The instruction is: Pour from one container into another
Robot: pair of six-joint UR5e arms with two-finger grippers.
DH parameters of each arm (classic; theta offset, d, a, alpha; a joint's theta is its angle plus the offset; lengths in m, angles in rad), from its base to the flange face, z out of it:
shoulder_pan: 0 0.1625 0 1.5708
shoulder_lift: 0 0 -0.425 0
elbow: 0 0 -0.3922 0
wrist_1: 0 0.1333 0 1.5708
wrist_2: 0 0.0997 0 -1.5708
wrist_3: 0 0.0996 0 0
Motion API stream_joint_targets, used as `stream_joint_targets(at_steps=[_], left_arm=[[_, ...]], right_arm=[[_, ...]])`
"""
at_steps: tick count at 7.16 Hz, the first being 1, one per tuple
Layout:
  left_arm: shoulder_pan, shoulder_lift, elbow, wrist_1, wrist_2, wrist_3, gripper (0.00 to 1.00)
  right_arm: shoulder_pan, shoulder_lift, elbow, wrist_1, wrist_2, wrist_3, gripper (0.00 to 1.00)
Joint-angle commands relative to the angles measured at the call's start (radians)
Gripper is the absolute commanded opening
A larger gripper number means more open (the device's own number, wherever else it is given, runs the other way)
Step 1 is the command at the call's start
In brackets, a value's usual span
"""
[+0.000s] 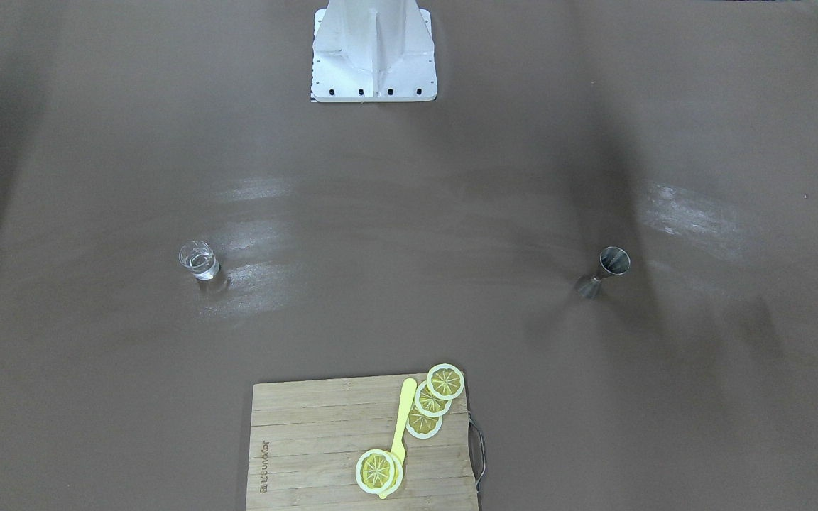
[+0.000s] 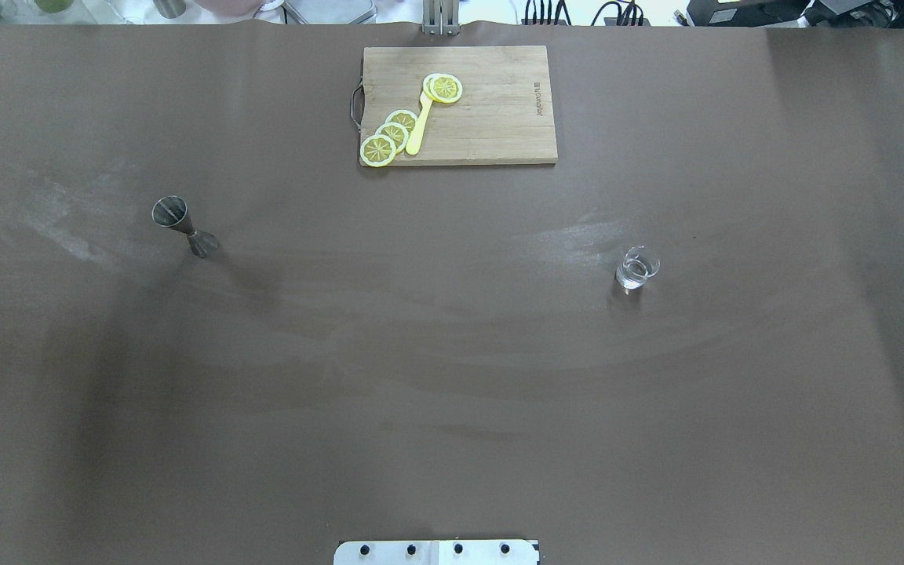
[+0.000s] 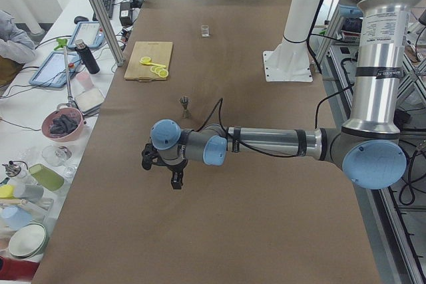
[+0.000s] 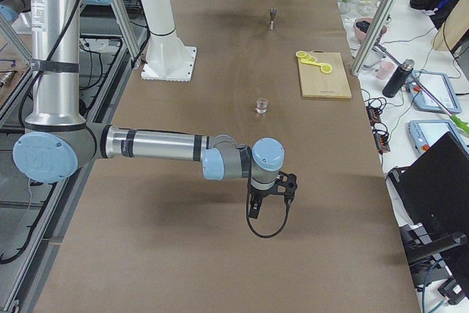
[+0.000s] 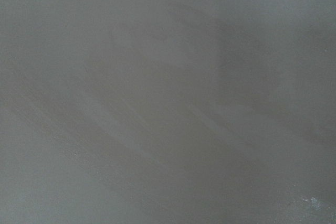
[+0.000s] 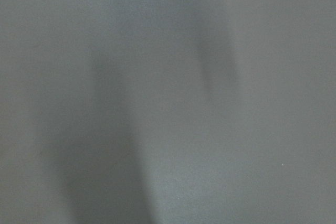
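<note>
The small clear glass [image 1: 199, 261] [image 2: 637, 268] stands upright on the brown table with a little clear liquid in it. Far from it stands the grey steel hourglass jigger [image 1: 606, 270] [image 2: 184, 225], also upright. Neither is held. My left gripper [image 3: 162, 166] shows mainly in the exterior left view, well above the table on the near side of the jigger [image 3: 184, 106]. My right gripper [image 4: 270, 194] shows mainly in the exterior right view, nearer the camera than the glass [image 4: 261, 105]. I cannot tell whether either is open or shut. Both wrist views show only bare table.
A wooden cutting board [image 2: 499, 118] [image 1: 309, 440] with lemon slices [image 2: 391, 135] and a yellow knife [image 2: 418, 125] lies at the table's far edge. The white robot base [image 1: 373, 57] stands at the near edge. Operators' desks with clutter line the far side.
</note>
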Motion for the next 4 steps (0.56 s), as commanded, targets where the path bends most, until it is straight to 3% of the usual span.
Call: stream_joint_targets(at_steps=[1, 2, 4], left_arm=[[0.001, 0.064, 0.025, -0.026, -0.026, 0.007, 0.98], [0.004, 0.026, 0.075, -0.050, -0.028, 0.005, 0.98], [0.001, -0.011, 0.024, -0.221, -0.030, -0.001, 0.98]], right_arm=[[0.001, -0.005, 0.007, 0.000, 0.001, 0.000, 1.00], [0.001, -0.006, 0.008, 0.000, 0.002, 0.000, 1.00], [0.001, -0.006, 0.007, 0.000, 0.003, 0.000, 1.00]])
